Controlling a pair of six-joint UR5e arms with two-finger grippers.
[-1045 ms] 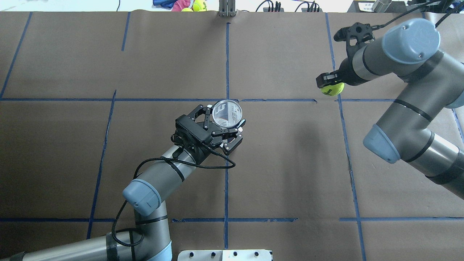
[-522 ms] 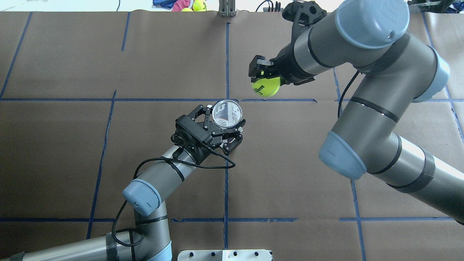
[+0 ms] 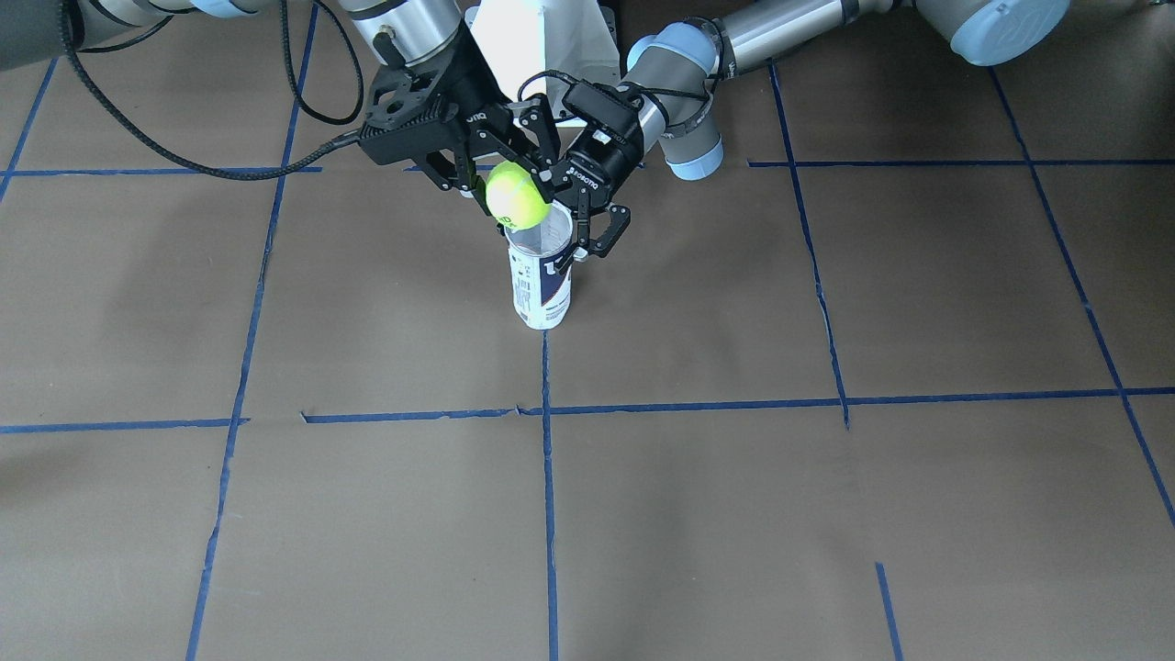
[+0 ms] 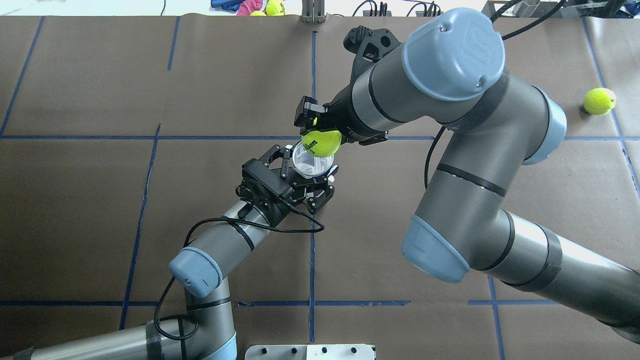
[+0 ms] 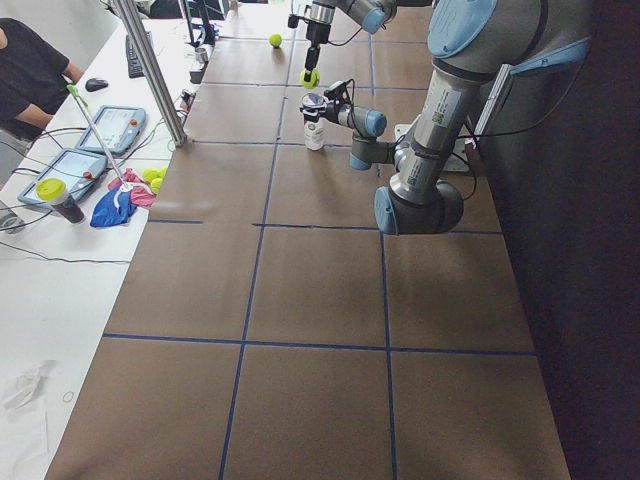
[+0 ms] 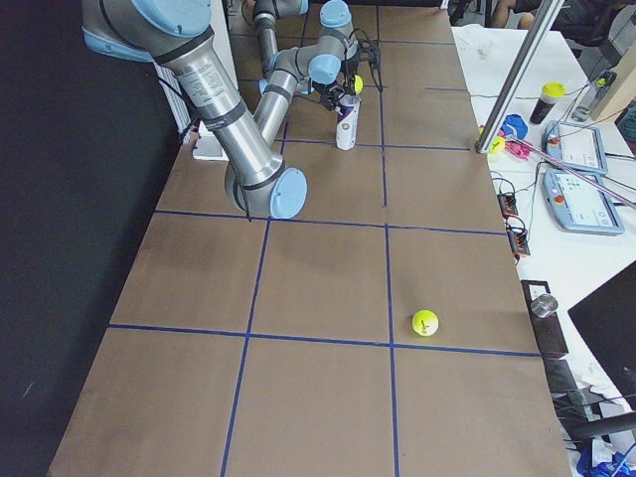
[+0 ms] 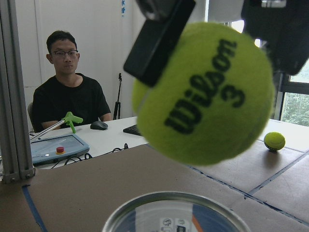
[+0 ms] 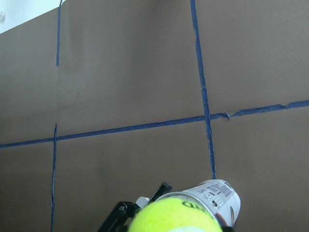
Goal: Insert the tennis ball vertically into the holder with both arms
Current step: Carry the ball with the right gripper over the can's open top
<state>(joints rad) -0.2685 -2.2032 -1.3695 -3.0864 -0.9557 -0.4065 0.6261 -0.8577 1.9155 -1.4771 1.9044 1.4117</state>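
The holder [image 4: 306, 165], a clear can with a white and navy label, stands upright on the table, also in the front view [image 3: 543, 289]. My left gripper [image 4: 309, 169] has its fingers around its upper part from the near side. The neon yellow-green tennis ball [image 4: 322, 142] is held in my right gripper [image 4: 319, 136], which is shut on it from above. The ball hangs just above the holder's open rim, slightly to the far right of its centre. The left wrist view shows the ball [image 7: 207, 94] above the metal rim [image 7: 176, 199]. The right wrist view shows the ball [image 8: 176, 218] beside the holder [image 8: 219, 193].
A second tennis ball [image 4: 600, 100] lies on the table at the far right. More balls and cloth [image 4: 255, 6] lie beyond the far edge. A white pedestal base [image 4: 310, 351] sits at the near edge. An operator [image 7: 72, 96] sits at a desk beyond the table.
My right arm has swung left with the ball, from the table's right side to just above the holder. My left arm and the holder have not moved.
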